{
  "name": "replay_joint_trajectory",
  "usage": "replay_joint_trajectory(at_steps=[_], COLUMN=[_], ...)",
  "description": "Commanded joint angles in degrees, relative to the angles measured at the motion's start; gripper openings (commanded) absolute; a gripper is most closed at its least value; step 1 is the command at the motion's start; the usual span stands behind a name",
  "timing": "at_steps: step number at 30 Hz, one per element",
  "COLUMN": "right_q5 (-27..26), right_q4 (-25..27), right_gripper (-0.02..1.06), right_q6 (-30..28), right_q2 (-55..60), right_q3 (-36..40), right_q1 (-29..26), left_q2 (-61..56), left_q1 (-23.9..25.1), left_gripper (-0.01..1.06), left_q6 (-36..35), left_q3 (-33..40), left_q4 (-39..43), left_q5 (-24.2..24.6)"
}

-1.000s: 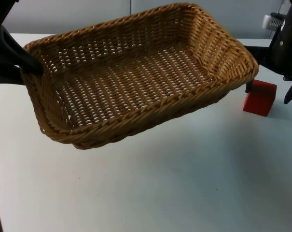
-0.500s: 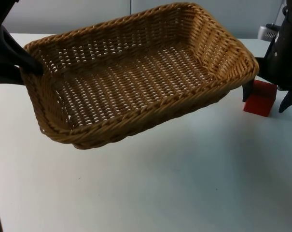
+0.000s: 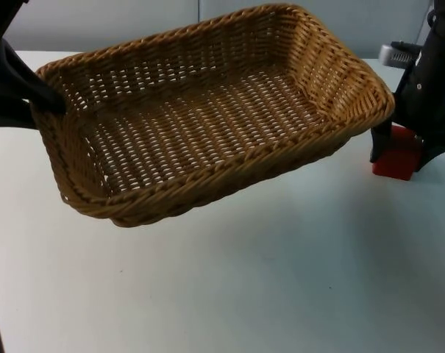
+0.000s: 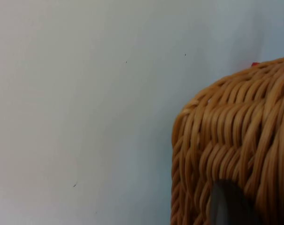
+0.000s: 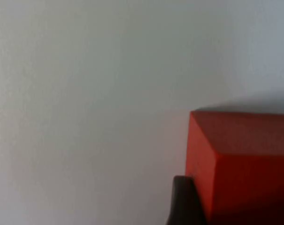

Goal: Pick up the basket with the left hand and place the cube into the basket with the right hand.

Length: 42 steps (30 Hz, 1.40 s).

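The woven wicker basket (image 3: 207, 180) hangs tilted above the table, with nothing inside it. My left gripper (image 3: 49, 103) is shut on the rim of its left short side; one black fingertip (image 4: 231, 204) presses against the basket's wall (image 4: 226, 140). A red cube (image 3: 397, 160) rests on the white table just past the basket's right corner. My right gripper (image 3: 403, 151) has come down over the cube and is shut on it, one finger on each side of it. One of its fingertips (image 5: 184, 201) stands close against the cube's side face (image 5: 245, 159).
The white table (image 3: 244, 279) stretches bare in front of the basket and the cube. The grey partition wall (image 3: 97, 22) closes the far side. The basket's right corner overhangs close to my right arm.
My right gripper has dropped lower over the red cube and its fingers have drawn nearer to the cube's sides. The basket and my left arm have stayed still.
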Motion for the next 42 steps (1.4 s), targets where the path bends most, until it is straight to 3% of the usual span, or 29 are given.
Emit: replay_joint_trajectory(at_steps=[1, 2, 5, 6, 7, 8, 10, 12, 16, 18, 22, 24, 28, 32, 35, 38, 42], right_q5=[6.48, 6.48, 17.84, 18.99, 18.99, 18.99, 18.99, 18.99, 18.99, 18.99, 18.99, 18.99, 18.99, 18.99, 18.99, 18.99, 18.99], right_q4=[1.22, 1.22, 1.89, 3.19, 3.19, 4.92, 13.06, 16.49, 19.48, 27.59, 32.77, 32.34, 31.85, 31.3, 27.04, 23.49, 23.21], right_gripper=[0.0, 0.0, 0.0, 0.0, 0.0, 0.0, 0.0, 0.0, 0.0, 0.0, 0.0, 0.0, 0.0, 0.0, 0.0, 0.0, 0.0], right_q6=[-6.71, -6.71, -11.42, -12.96, -12.96, -14.45, -15.89, -16.04, -15.51, -16.6, -20.12, -25.92, -30.35, -30.23, -30.13, -29.66, -29.07], right_q2=[-0.55, -0.55, -0.77, -0.92, -0.92, -0.92, -1.81, -1.81, -1.81, -1.81, -1.81, -1.81, -1.69, -1.6, -1.6, -1.6, -1.99], right_q3=[-5.33, -5.33, -18.21, -23.84, -23.84, -29.73, -40.51, -48.69, -55.13, -56.24, -56.24, -56.24, -56.24, -56.24, -56.24, -56.24, -54.73], right_q1=[0.11, 0.11, 0.11, 0.11, 0.11, 0.11, 0.11, 0.11, 0.2, 0.24, 2.06, 6.16, 11.54, 15.95, 19.83, 22.08, 23.06], left_q2=[-0.79, -0.79, -0.79, -0.79, -0.79, -0.79, -0.79, -0.79, -0.79, -0.79, -0.79, -0.79, -0.79, -0.79, -0.79, -0.79, -0.79], left_q1=[-0.03, -0.03, -0.03, -0.03, -0.03, -0.03, -0.03, -0.03, -0.03, -0.03, -0.03, -0.03, -0.03, -0.03, -0.03, -0.03, -0.03], left_gripper=[0.0, 0.0, 0.0, 0.0, 0.0, 0.0, 0.0, 0.0, 0.0, 0.0, 0.0, 0.0, 0.0, 0.0, 0.0, 0.0, 0.0], left_q6=[-0.02, -0.02, -0.02, -0.02, -0.02, -0.02, -0.02, -0.02, -0.02, -0.02, -0.02, -0.02, -0.02, -0.02, -0.02, -0.02, -0.02], left_q3=[-0.43, -0.43, -0.43, -0.43, -0.43, -0.43, -0.43, -0.43, -0.43, -0.43, -0.43, -0.43, -0.43, -0.43, -0.43, -0.43, -0.43], left_q4=[-2.23, -2.23, -2.23, -2.23, -2.23, -2.23, -2.23, -2.13, -2.13, -2.13, -2.13, -2.13, -2.13, -2.13, -2.13, -2.13, -2.13], left_q5=[1.16, 1.16, 1.16, 1.16, 1.16, 1.16, 1.16, 1.16, 1.16, 1.16, 1.16, 1.16, 1.16, 1.16, 1.16, 1.16, 1.16])
